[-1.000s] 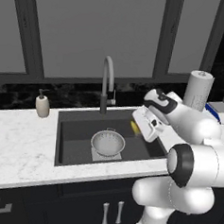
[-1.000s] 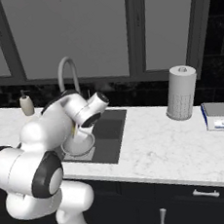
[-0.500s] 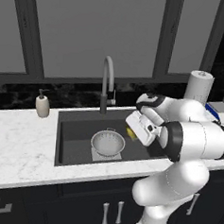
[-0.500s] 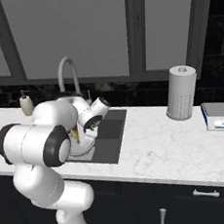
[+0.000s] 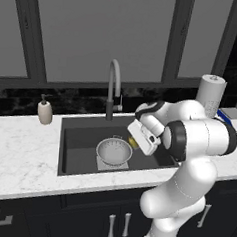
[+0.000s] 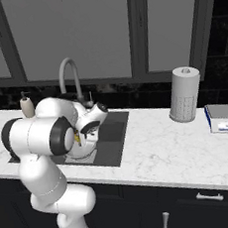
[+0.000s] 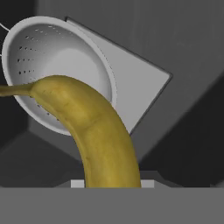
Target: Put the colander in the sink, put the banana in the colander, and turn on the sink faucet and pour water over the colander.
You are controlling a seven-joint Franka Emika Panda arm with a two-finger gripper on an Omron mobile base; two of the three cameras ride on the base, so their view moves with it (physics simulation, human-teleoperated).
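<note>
White marbled worktop (image 5: 22,159) runs across the middle of the left base view, dark cabinets below, dark backsplash and grey window panels above. Far left on the worktop, near the backsplash: small white soap dispenser bottle (image 5: 44,112), upright. Right of it, the large rectangular dark grey recessed sink (image 5: 84,138) is set into the worktop at frame centre. Tall grey gooseneck faucet (image 5: 113,87) stands at the sink's back edge, spout arching over the basin. Small round silvery-white perforated metal colander (image 5: 114,151) sits upright on the lighter grey square patch at the sink bottom, centre of frame.

Just right of the colander, the white arm reaches down into the sink; a bit of small curved yellow banana (image 5: 133,142) shows at the claw (image 5: 136,142), above the colander's right rim, not inside it. Hand view: banana (image 7: 98,135) fills the lower centre, rising from the claw at the bottom edge and curving to the upper left, its thin stem end crossing over the colander (image 7: 57,57) bowl at upper left; the colander itself holds nothing. Claw is clamped around the banana, holding it in the air.

Far right of the left base view: tall white paper towel roll (image 5: 211,94) upright on the worktop, then a small flat blue-and-white scale-like box (image 5: 233,114) at the frame edge.
</note>
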